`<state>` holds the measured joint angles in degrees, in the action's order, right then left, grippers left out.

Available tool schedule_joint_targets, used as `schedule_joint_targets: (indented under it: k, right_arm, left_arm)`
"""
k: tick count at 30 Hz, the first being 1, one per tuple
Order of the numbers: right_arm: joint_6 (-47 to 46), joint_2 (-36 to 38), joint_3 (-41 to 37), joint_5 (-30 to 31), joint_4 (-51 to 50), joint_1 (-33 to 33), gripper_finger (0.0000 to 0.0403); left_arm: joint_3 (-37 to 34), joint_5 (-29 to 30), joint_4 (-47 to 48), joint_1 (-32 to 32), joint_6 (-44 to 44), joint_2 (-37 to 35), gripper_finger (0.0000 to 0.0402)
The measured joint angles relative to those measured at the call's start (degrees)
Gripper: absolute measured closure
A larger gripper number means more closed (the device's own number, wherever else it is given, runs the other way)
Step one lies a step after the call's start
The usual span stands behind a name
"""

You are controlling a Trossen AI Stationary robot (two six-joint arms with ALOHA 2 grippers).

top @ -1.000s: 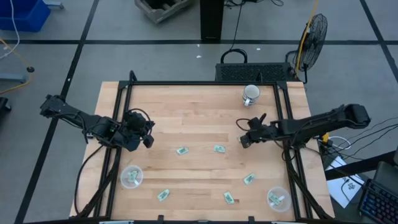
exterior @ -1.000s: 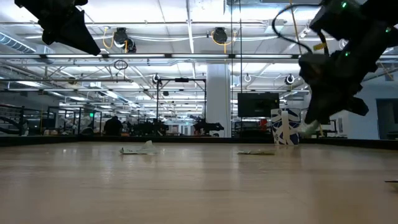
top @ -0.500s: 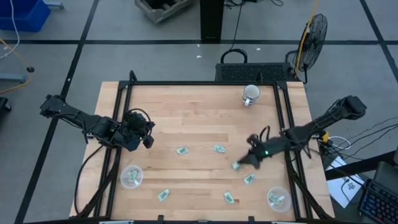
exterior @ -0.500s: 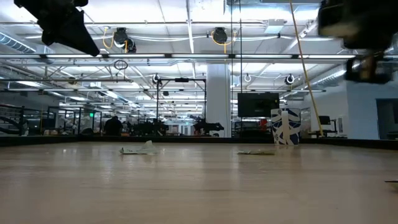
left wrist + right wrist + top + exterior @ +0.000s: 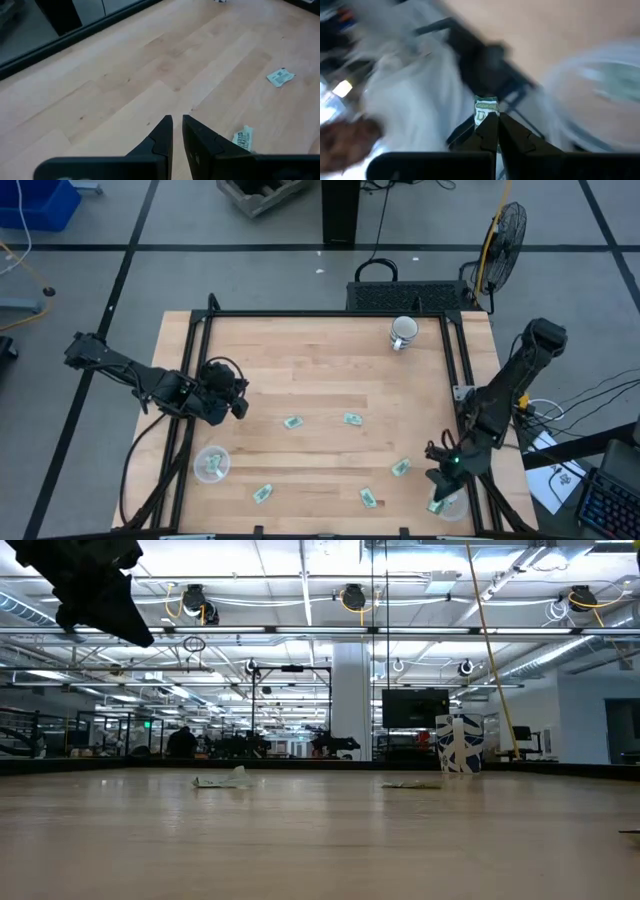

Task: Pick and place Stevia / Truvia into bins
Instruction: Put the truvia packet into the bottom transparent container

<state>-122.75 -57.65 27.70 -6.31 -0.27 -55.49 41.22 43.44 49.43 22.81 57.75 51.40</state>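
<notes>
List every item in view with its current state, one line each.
Right gripper: shut on a sachet, above the right cup.
Left gripper: shut, empty, above the table's left side.
Left cup: upright, sachets inside.
Right cup: upright, contents unclear.
Loose sachets: five lying flat on the table.
White mug: upright near the far edge.

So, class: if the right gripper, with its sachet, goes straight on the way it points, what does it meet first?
Probably the right cup: the right gripper, shut on a sachet, points down over its rim. Depth is unclear.
</notes>
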Motion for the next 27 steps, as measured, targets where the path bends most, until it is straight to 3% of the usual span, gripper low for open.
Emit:
schedule_joint_targets:
  k: [6,23,27]
  right_arm:
    - [-7.4,-2.0,0.1,-0.3,-4.7,-3.8,0.0402]
    - [-4.9,-2.5,0.1,2.4,-8.0,-3.8,0.0396]
    - [-1.9,-2.5,0.2,-1.3,-10.2,-3.6,0.04]
  left_arm:
    - [-0.1,0.0,0.0,0.0,0.5,0.0,0.0355]
    - [-0.1,0.0,-0.2,0.0,1.0,0.0,0.0355]
    - [-0.1,0.0,-0.2,0.0,1.0,0.0,0.0355]
